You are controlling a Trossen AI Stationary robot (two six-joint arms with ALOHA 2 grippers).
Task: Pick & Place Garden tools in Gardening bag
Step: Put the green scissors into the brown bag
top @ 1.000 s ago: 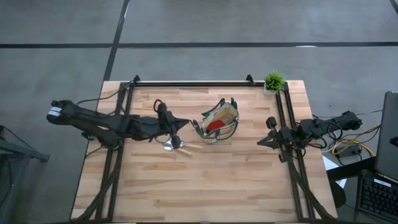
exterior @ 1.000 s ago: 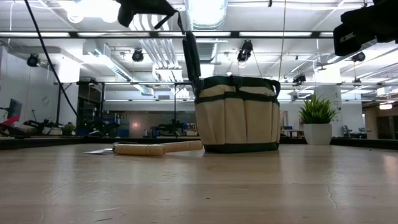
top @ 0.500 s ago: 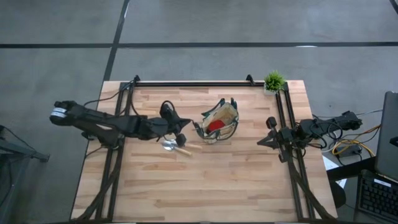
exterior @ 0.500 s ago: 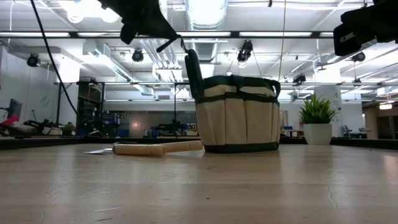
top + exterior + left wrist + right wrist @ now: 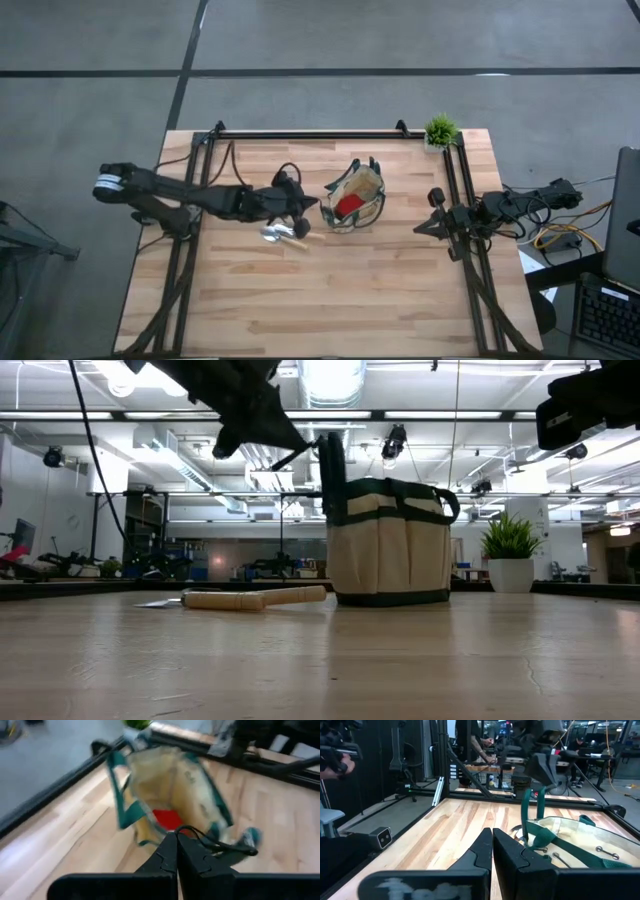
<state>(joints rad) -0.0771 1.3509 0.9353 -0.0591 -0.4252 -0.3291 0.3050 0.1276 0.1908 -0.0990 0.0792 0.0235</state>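
Note:
The tan gardening bag (image 5: 352,198) with dark green trim stands upright on its base at mid table; it also shows in the low view (image 5: 388,565). A red item (image 5: 167,818) lies inside it. The trowel (image 5: 288,239) lies flat on the table to the bag's left, its wooden handle (image 5: 255,598) toward the bag. My left gripper (image 5: 305,205) is shut at the bag's left rim, just above it (image 5: 290,445). My right gripper (image 5: 418,231) is shut and empty, right of the bag. Shears and the small dark tool are not visible. My left gripper is shut on the top of the bag's green loop handle (image 5: 532,795) at the bag's left side. It comes slanting down from the table's left. The handle (image 5: 331,465) stands drawn upright and the bag's base is on the table. A thin dark loop (image 5: 192,831) shows at the fingertips.
A small green potted plant (image 5: 440,131) stands at the far right corner. Dark frame rails run along the far edge (image 5: 310,133) and both sides. Bare wood lies along the near half of the table (image 5: 330,300).
My left gripper has gone down and toward the table's right edge, up to the bag's left rim. The bag has slid a little toward the right edge, staying upright, with its handle still standing. The trowel has kept its place.

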